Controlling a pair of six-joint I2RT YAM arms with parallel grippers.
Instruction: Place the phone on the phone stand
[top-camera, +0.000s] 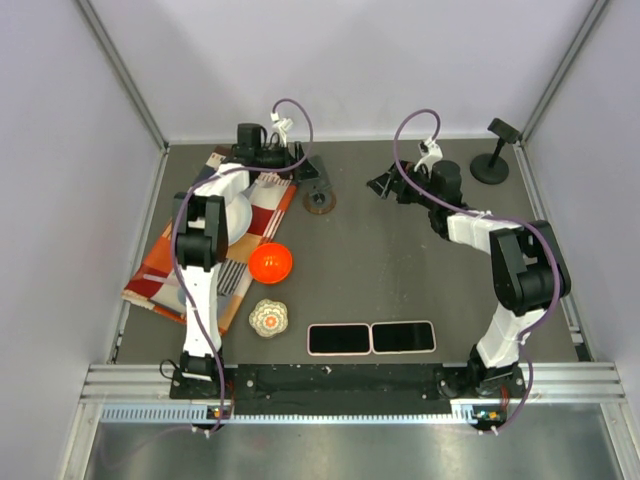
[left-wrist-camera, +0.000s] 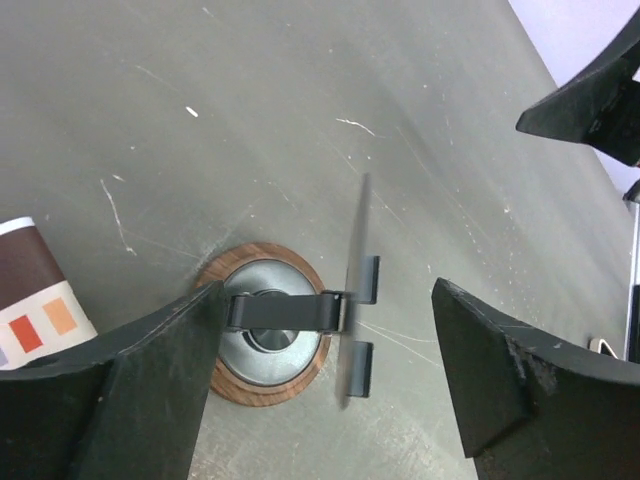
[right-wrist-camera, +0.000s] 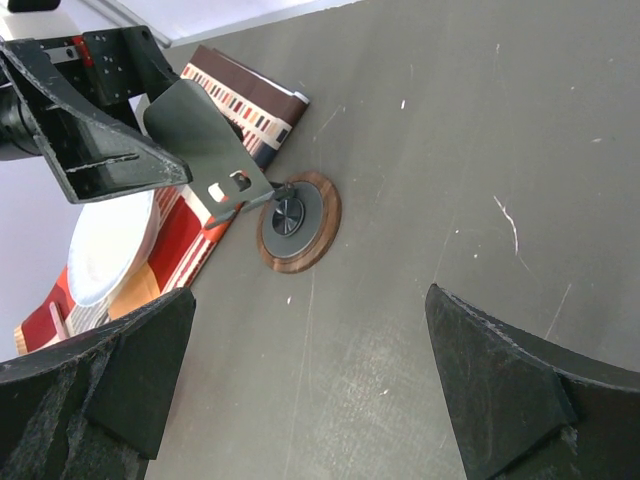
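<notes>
The left gripper (left-wrist-camera: 325, 300) stands wide and holds nothing. Its two black fingers (left-wrist-camera: 130, 400) are spread either side of the wood-based phone stand (left-wrist-camera: 262, 338), a round wood-rimmed disc with a short black arm carrying a thin grey metal plate, which the left wrist view catches edge-on. The disc sits close against the left finger; whether they touch I cannot tell. The right gripper (right-wrist-camera: 308, 300) is equally wide and empty, hanging over the bare dark grey table (right-wrist-camera: 450, 150) with that same stand ahead of it. Neither arm has a phone. Both phones lie flat at the near edge of the table, between the two arm bases. The pink-rimmed phone (top-camera: 338, 339) is a black slab with a pale pink border, and the pale-rimmed phone (top-camera: 403, 337) lies just beside it on the right. They are end to end, with their long axes running left to right along the edge. They are well apart from either gripper, back toward the bases. The pale-rimmed phone lies almost straight behind the right gripper, so I judge that arm the better placed to fetch one, with its jaws turned to close across the phone's short width. A second stand, a slim black phone stand (top-camera: 497, 150), waits in the far right corner, also on the right arm's side.
</notes>
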